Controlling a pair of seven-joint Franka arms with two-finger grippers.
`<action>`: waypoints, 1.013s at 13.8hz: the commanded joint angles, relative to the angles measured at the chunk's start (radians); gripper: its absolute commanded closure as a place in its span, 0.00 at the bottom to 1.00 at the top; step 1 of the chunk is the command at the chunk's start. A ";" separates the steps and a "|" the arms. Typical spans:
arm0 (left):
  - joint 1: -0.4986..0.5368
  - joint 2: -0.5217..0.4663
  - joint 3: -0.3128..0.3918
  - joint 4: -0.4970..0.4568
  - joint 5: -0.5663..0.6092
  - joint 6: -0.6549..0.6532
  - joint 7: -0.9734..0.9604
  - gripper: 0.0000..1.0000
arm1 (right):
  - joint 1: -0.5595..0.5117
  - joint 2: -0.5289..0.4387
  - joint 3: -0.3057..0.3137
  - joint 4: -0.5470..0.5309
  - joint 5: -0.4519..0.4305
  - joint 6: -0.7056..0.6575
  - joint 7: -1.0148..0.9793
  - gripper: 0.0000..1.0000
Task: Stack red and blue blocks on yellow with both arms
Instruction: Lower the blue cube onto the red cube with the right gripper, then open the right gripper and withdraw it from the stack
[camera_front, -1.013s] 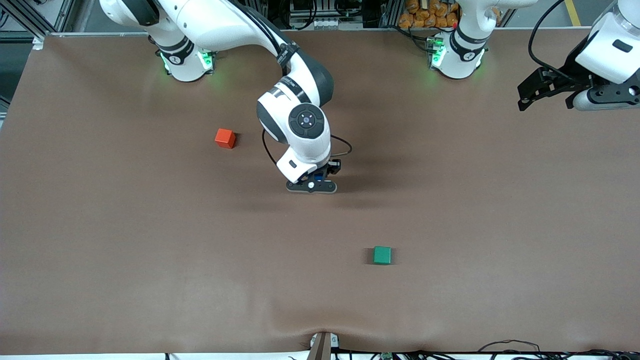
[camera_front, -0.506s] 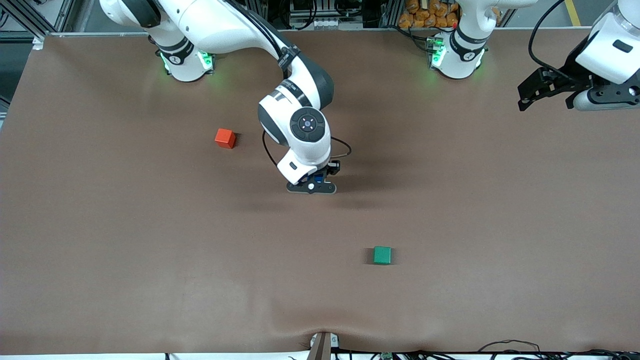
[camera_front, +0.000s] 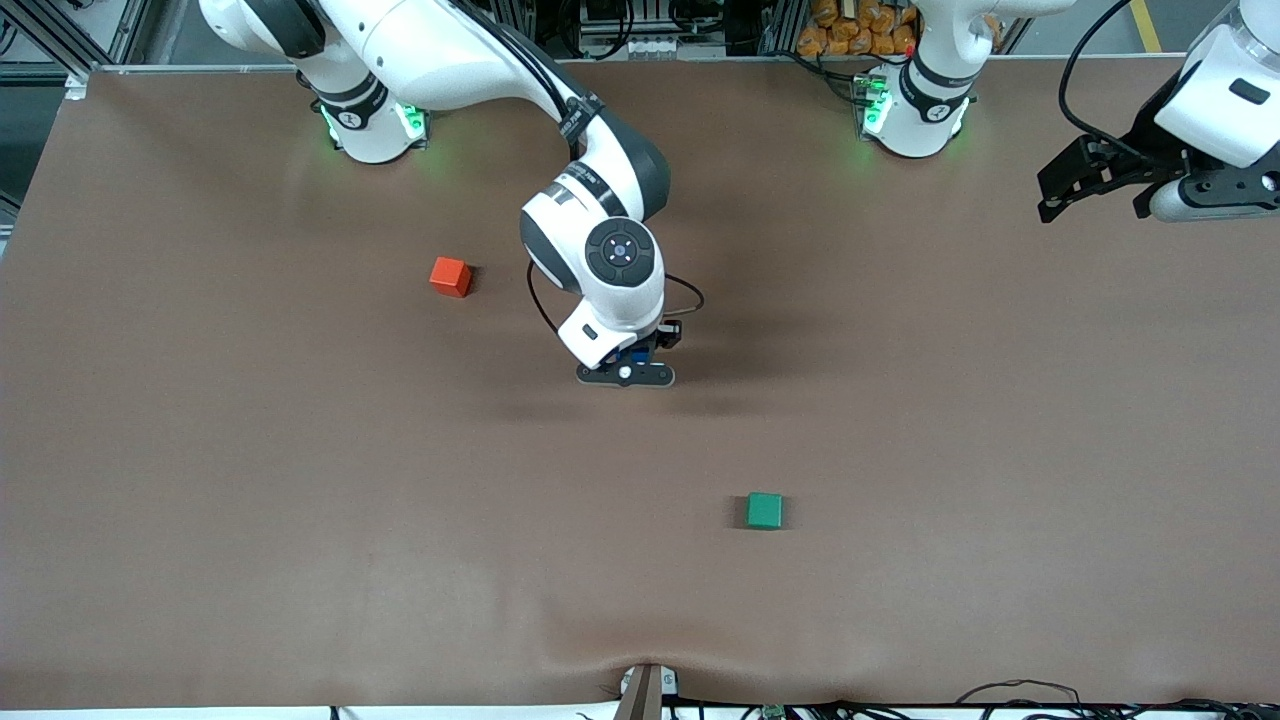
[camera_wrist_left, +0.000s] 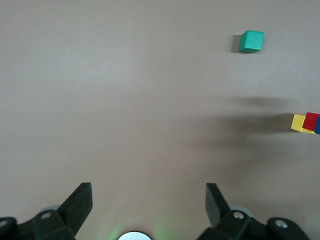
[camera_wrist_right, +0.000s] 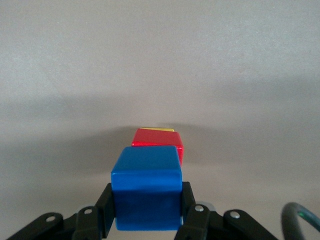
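Blue block sits clamped in the right gripper, just above the red block resting on yellow mid-table, probably for placing. The left gripper waits wide open over its table end.

The right end effector, clamping the blue block, has crept slightly toward the left arm's end.

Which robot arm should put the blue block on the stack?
The right one. The right gripper already holds the blue block just above the red block, which sits on the yellow block. The left gripper waits, open and empty, at the left arm's end of the table.
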 joint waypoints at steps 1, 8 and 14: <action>0.004 -0.008 -0.004 0.011 0.007 -0.003 0.007 0.00 | -0.002 -0.002 -0.001 0.001 -0.007 -0.011 0.011 0.01; 0.004 -0.003 -0.002 0.011 0.007 -0.003 0.010 0.00 | -0.015 -0.036 0.002 0.018 0.009 -0.063 0.014 0.00; 0.005 -0.006 0.001 0.011 0.002 -0.003 0.018 0.00 | -0.126 -0.129 -0.001 0.042 0.172 -0.181 0.014 0.00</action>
